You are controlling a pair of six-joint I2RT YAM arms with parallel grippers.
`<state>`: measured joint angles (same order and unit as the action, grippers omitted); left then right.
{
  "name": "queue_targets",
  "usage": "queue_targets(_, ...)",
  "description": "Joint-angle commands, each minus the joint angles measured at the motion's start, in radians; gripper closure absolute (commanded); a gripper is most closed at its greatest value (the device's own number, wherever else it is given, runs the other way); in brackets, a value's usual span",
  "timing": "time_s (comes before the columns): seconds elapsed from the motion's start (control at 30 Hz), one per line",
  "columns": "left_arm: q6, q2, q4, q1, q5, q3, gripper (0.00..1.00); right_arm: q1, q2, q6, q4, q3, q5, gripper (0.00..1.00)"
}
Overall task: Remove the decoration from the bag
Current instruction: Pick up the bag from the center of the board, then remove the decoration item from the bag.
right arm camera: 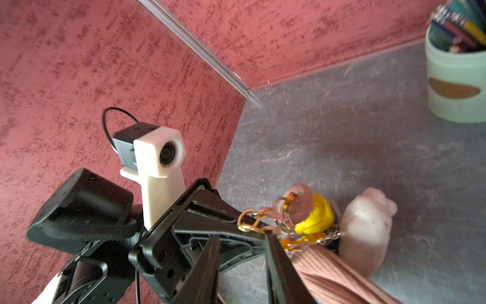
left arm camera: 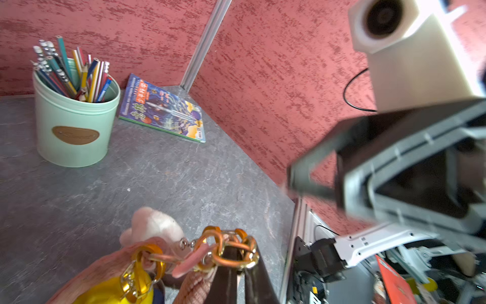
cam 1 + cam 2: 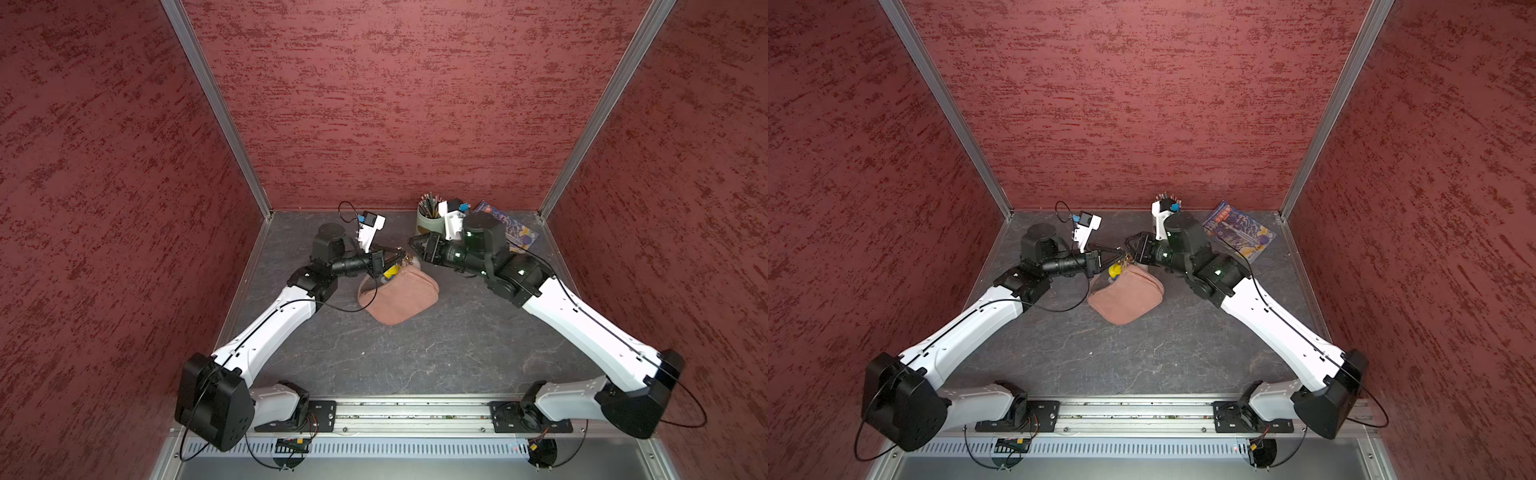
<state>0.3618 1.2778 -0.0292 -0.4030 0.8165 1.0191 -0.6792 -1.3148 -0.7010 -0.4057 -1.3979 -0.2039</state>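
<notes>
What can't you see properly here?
Rounded yellow charm: cut off by the left wrist view's edge.
Fluffy pale-pink plush toy: blurred, animal unclear.
How the orange-and-gold link chain fastens to the dusty-pink suede bag: too small in both top views, tangled elsewhere.
Mint-green pencil tin: cut off in the right wrist view.

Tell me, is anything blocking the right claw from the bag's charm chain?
Nothing visible does. The right gripper is open close beside the chain, and the left gripper, opposite, is shut on that chain.
</notes>
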Motion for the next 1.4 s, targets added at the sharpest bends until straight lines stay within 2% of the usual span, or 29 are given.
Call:
queue_targets(0.0,0.003,0.005,-0.094,0.034,0.174,0.052,0.99,0.075,0.064,0.18,0.14,0.085,-0.213,0.66)
queue_targets(0.2,-0.016,0.019,-0.09,0.063,0.352,0.086,0.96,0.154,0.193,0.508,0.348,0.358,-0.416,0.72)
queue_targets(0.37,-0.104,0.027,-0.013,0.055,0.458,0.12,0.95,0.163,0.181,0.621,0.401,0.404,-0.534,0.74)
queue_targets(0.63,-0.249,0.037,0.15,0.028,0.513,0.168,0.95,0.168,0.107,0.649,0.404,0.37,-0.679,0.73)
queue_targets(0.77,-0.258,0.041,0.153,0.019,0.513,0.17,0.95,0.168,0.094,0.65,0.41,0.379,-0.758,0.73)
queue_targets(0.97,-0.258,0.054,0.153,0.012,0.505,0.176,0.95,0.167,0.09,0.62,0.452,0.399,-0.812,0.76)
queue_targets(1.17,-0.249,0.065,0.154,0.012,0.469,0.185,0.95,0.167,0.077,0.574,0.491,0.409,-0.824,0.86)
queue_targets(1.37,-0.218,0.064,0.14,0.014,0.417,0.182,0.95,0.166,0.09,0.612,0.393,0.401,-0.741,0.94)
